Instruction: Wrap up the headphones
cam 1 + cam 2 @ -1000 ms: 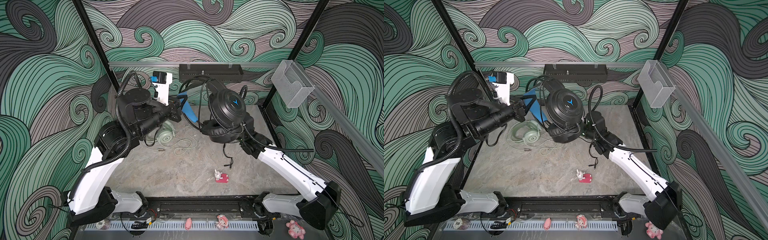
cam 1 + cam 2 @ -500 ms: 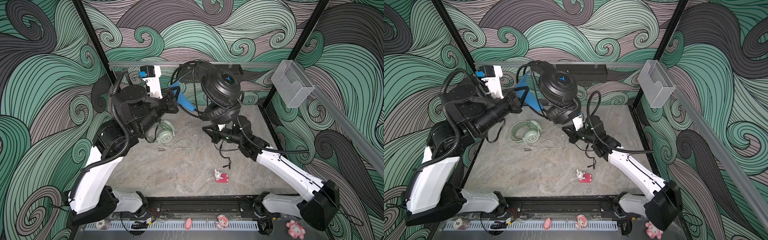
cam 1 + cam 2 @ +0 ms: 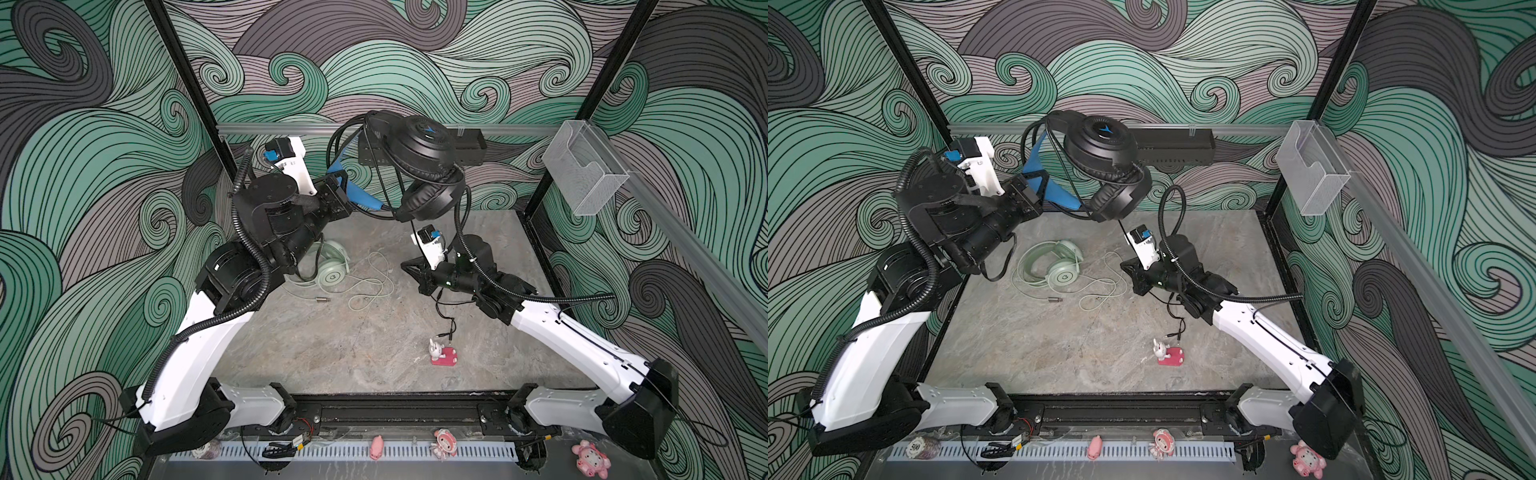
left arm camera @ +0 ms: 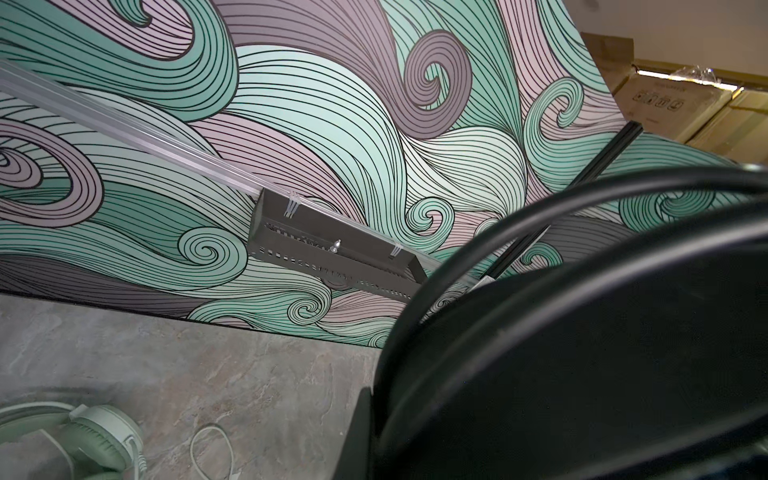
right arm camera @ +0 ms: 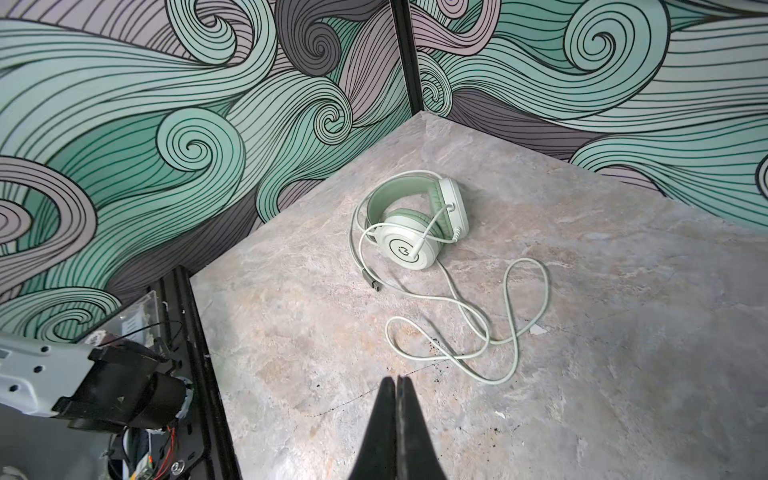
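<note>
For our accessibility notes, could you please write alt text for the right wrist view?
Pale mint-green headphones lie on the stone-patterned table near a wall corner, their whitish cable sprawled in loose loops. The right gripper, shut and empty, points toward them.

2 white-shelled arms (image 3: 199,349), black joints, black corrugated cable conduits (image 3: 540,297)

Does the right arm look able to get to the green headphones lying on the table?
Probably yes. The right gripper faces the green headphones across bare table, with only their loose pale cable between. Its jaws are shut, so they would have to open first.
</note>
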Available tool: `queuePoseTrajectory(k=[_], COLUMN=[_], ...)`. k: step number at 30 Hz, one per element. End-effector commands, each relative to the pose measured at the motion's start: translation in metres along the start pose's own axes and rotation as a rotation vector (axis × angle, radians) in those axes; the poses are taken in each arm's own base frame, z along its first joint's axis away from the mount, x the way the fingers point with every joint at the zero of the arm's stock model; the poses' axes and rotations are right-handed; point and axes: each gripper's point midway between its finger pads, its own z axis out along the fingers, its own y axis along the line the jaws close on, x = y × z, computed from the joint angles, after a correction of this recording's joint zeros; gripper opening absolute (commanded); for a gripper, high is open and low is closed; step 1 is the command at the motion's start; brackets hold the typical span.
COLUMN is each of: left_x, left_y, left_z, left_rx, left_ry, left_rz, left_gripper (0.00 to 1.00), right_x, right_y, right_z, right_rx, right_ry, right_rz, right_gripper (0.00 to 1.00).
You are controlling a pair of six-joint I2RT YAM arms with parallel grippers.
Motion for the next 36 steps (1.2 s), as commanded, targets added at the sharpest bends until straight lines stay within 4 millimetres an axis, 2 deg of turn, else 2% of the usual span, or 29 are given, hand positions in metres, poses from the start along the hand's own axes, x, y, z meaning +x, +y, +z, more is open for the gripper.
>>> queuePoseTrajectory(k=[1,7,14,19,27,32,36], left_x=[-0.055,-0.049,-0.04,-0.027,-0.002,0.011,0.026], left_y=[-0.021,-0.001,0.05,0.072,0.112,0.119,0.12], left_z=[-0.006,0.021,0.043,0.055,0.058,0.059,0.059], left_rx=[0.097,0.019,-0.188,-0.291,-0.477,-0.544,-0.562], left_ry=[-0.19,-0.201,-0.226,-0.214,-0.165,-0.109,-0.066], left_rz=[-0.241,-0.241,-0.061,0.083,0.259,0.365,0.497], left_gripper=[0.0,0.0,0.0,0.0,0.0,0.0,0.0], right_x=[0.022,0.02,0.025,0.026,-0.007,-0.032,-0.062], right_y=[-0.011,0.0,0.01,0.031,0.068,0.085,0.083], right_z=[0.004,0.004,-0.003,-0.007,-0.028,-0.037,-0.046], right_rx=[0.105,0.11,0.116,0.105,0.121,0.163,0.248], right_ry=[0.107,0.111,0.151,0.175,0.164,0.165,0.153], right_rz=[-0.048,-0.096,-0.174,-0.287,-0.546,-0.722,-0.814], right_gripper=[0.0,0.0,0.0,0.0,0.0,0.0,0.0])
